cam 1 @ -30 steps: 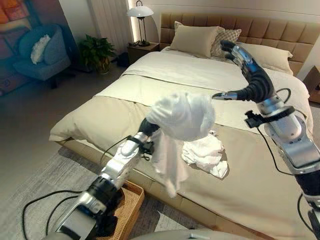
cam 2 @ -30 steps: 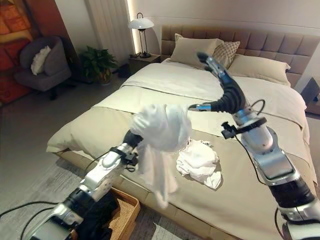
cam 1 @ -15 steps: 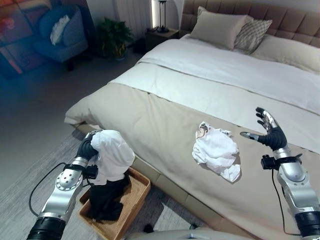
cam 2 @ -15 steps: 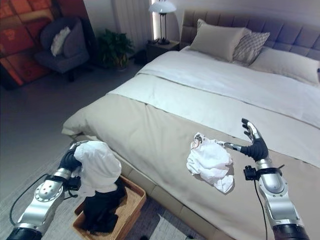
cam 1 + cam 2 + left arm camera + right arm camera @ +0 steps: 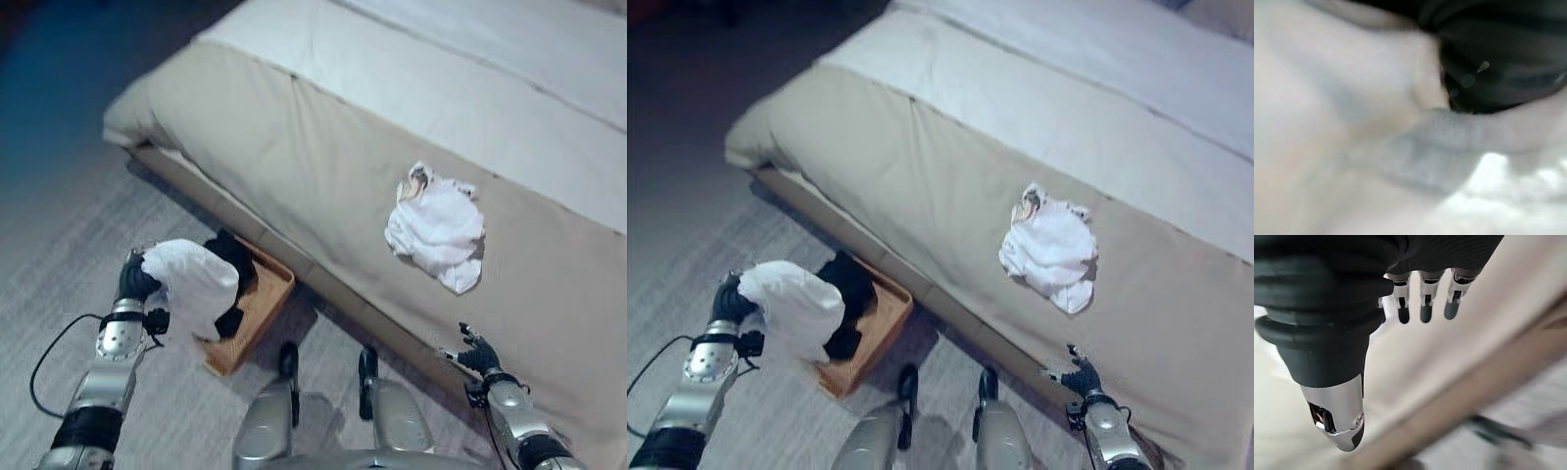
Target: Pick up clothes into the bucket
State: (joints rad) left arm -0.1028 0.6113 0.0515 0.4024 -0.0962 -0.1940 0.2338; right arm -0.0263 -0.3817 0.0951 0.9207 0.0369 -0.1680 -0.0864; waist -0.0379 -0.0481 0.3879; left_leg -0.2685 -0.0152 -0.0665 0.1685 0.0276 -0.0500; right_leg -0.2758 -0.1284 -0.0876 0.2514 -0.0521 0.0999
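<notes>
Rug [image 5: 59, 264]: white garment [image 5: 191, 286], seemingly bunched, over basket [image 5: 263, 304].

Left hand [image 5: 133, 281], still wrapped in the white garment [image 5: 191, 287], has descended from above the bed's near edge to the wicker basket [image 5: 257, 313] on the rug, the bundle apparently touching the dark clothes [image 5: 235, 259] inside. Right hand [image 5: 474, 354] has dropped from high above the bed to the bed's near edge, fingers [image 5: 1424, 308] extended.
</notes>
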